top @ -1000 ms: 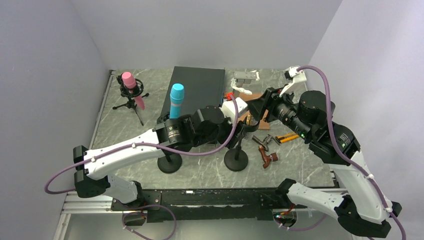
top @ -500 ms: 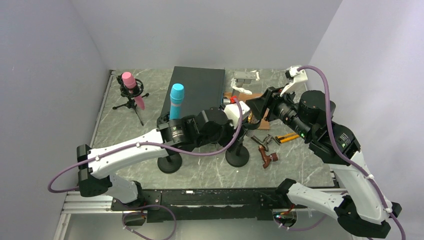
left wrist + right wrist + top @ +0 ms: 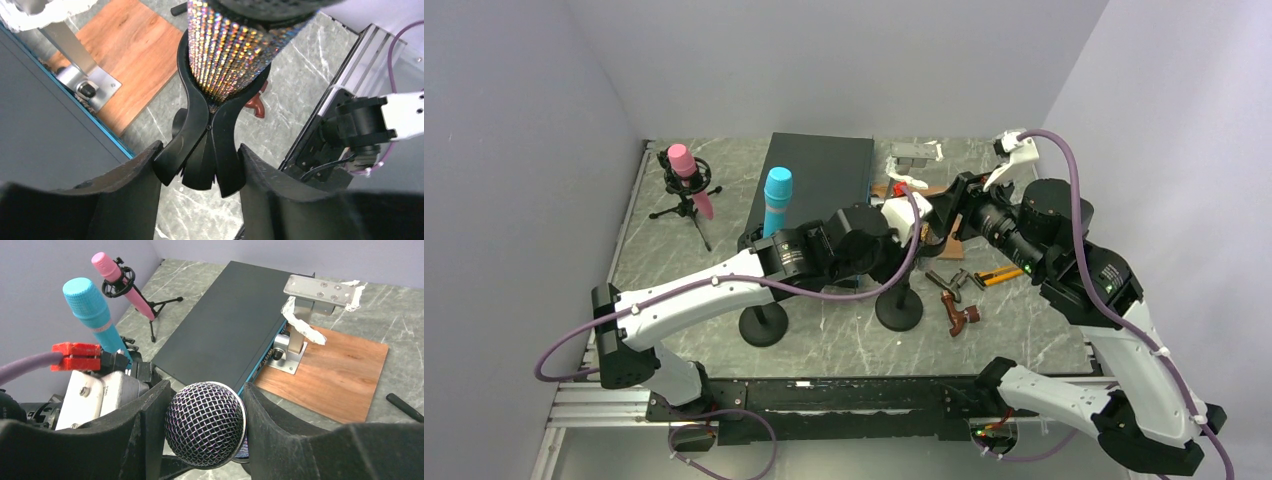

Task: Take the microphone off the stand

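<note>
Right claw closed on the mesh head of the microphone, one finger pressed to each side. Left claw clamped on the black clip just below, squeezing its handles to open its jaws. Microphone seated in that clip at the centre of the top view, over a round base on the surface.

Handling, as judged:
- Rigid, with some weight at the head end.
- Glittered barrel probably rough enough to hold without slipping.
- Mesh head liable to dent, so a poor place for a hard squeeze; safer hold on the barrel just above the clip.
- Springy clip likely to resist and then let go suddenly; straight pull along the barrel advised.

Count:
- Three microphones: the glittered one, a blue microphone left of centre, a pink microphone at upper left.
- Three stands: this one, a second round-based stand under the blue, a tripod under the pink.
</note>
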Tool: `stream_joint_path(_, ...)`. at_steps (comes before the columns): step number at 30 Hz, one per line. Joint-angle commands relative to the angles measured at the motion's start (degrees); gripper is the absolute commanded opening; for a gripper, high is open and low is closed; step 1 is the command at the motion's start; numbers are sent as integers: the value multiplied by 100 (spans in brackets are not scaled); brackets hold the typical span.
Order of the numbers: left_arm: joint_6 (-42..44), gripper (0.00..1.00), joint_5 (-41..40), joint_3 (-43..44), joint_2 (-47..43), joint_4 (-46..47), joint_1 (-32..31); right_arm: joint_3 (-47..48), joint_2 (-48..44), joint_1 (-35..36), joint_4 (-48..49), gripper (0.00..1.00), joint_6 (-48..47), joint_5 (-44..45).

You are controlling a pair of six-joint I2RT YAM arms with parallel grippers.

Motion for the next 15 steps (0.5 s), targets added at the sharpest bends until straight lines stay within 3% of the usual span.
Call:
stream_joint_path(1,101,35,176,168,14,242,35,247,-77,17,686,0,-78,-65)
stream_joint_path(2,90,19,107,167,7,197,35,248,-86,20,690,0,-89,-52)
stream_joint_path(7,68,1,212,-20,-120,101,35,318,-54,17,750,0,-83,-24)
stream_joint_path(15,-142,0,401,-427,-349,74,24,1544,429,17,364,0,-561,453)
